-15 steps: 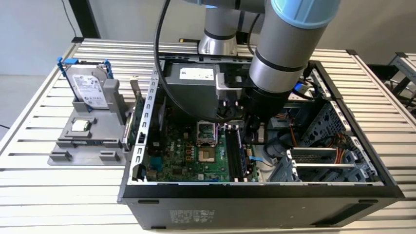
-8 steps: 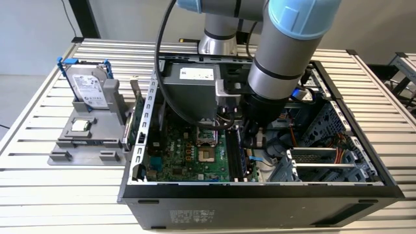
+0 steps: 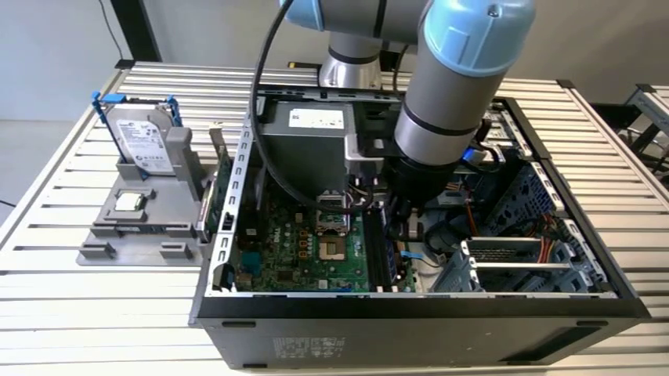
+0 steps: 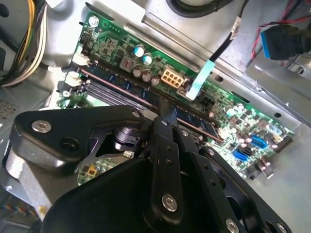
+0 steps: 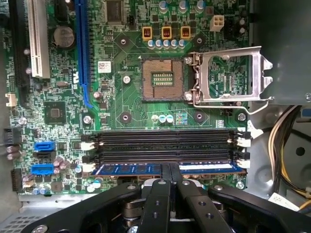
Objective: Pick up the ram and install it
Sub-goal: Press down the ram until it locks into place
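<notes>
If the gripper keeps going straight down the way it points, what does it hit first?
Most likely the ram in the motherboard's memory slot: the gripper's closed fingertips are right on top of it, though the depth left is unclear.

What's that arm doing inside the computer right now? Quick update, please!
Pincer shut, on top of the ram. Ram sits in the outermost memory slot on the motherboard, beside three empty slots. Nothing blocking it.
</notes>
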Tool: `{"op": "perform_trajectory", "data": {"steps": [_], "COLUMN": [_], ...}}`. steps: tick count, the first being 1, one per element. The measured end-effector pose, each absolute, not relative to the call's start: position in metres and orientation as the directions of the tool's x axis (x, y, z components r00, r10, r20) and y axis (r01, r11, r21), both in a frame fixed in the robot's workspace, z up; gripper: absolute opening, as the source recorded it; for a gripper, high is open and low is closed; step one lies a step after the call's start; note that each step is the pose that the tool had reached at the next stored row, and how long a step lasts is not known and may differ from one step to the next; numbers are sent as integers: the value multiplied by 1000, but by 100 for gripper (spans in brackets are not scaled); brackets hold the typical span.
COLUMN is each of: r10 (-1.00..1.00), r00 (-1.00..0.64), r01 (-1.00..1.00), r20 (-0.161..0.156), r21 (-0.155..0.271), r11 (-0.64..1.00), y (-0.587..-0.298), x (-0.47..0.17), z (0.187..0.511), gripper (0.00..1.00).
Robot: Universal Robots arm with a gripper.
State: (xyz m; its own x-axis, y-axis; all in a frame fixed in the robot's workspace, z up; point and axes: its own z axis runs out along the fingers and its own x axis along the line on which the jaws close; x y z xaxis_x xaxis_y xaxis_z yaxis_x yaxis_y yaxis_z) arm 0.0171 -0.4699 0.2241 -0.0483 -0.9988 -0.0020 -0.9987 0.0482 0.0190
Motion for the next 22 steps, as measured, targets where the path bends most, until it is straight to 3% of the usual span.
{"op": "perform_trajectory", "data": {"steps": [7, 22], "r10": [-999, -999], "r00": [-48, -48], "r01": [-999, -999], "r20": [-2, -3], "r21": [19, 19], "r11": [48, 48], "y": [-467, -468], "x": [17, 17], "z": [221, 289], "gripper": [0, 0]}}
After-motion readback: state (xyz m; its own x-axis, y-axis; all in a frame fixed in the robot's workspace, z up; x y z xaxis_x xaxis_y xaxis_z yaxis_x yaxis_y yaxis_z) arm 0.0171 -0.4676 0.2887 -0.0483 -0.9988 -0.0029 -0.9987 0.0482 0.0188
